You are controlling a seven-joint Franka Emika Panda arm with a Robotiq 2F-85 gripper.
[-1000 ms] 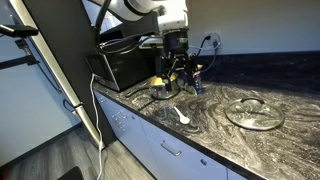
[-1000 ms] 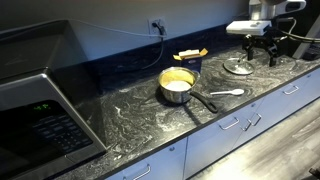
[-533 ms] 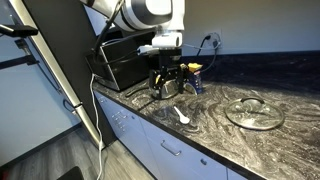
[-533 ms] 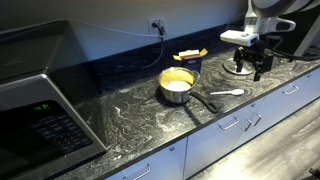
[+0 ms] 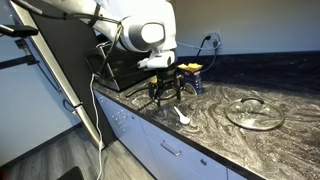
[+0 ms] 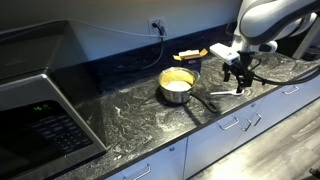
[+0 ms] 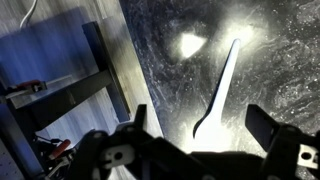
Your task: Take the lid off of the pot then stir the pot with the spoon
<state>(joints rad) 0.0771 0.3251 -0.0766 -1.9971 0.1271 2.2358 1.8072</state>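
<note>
The steel pot (image 6: 178, 85) with yellow contents stands uncovered on the dark marbled counter, its handle pointing toward the front edge. The glass lid (image 5: 255, 112) lies flat on the counter, well away from the pot. The white spoon (image 6: 228, 93) lies on the counter beside the pot. It also shows in an exterior view (image 5: 182, 116) and in the wrist view (image 7: 222, 90). My gripper (image 6: 240, 78) hangs open and empty just above the spoon. In the wrist view the gripper (image 7: 200, 125) has a finger on each side of the spoon's lower end.
A dark blue box with yellow flaps (image 6: 190, 56) lies by the back wall behind the pot. A microwave (image 6: 40, 110) sits at one end of the counter. A black appliance (image 5: 120, 62) and the box stand behind the gripper. The counter's front edge runs above white drawers (image 5: 165, 150).
My gripper has moved a short way across the counter to above the spoon and has come lower. Pot, lid and spoon have not moved.
</note>
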